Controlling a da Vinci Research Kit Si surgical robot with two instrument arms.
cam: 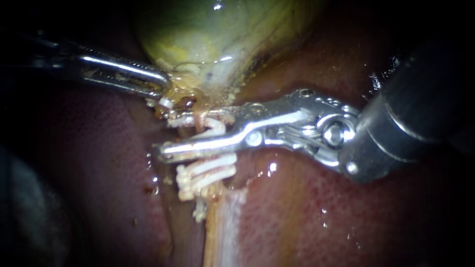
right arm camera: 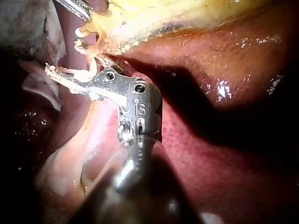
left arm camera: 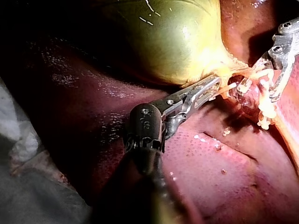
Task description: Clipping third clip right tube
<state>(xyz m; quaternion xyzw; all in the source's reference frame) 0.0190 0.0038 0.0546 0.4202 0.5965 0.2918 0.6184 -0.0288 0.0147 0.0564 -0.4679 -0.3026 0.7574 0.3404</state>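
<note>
The right tube runs down from the gallbladder neck, in the endoscope view. My right instrument reaches in from the right, its jaws astride this tube with a white clip held between them. Two white clips sit on the tube just below the lower jaw. My left instrument comes from the left, its jaws shut on the gallbladder neck. The left wrist view shows that grip, with the right instrument ahead. In the right wrist view, the right instrument has white clip material at its jaws.
Red liver lies on both sides of the tube. A pale band of tissue continues down below the clips. Whitish cloth lies beside the left instrument's shaft. The gallbladder is yellow-green.
</note>
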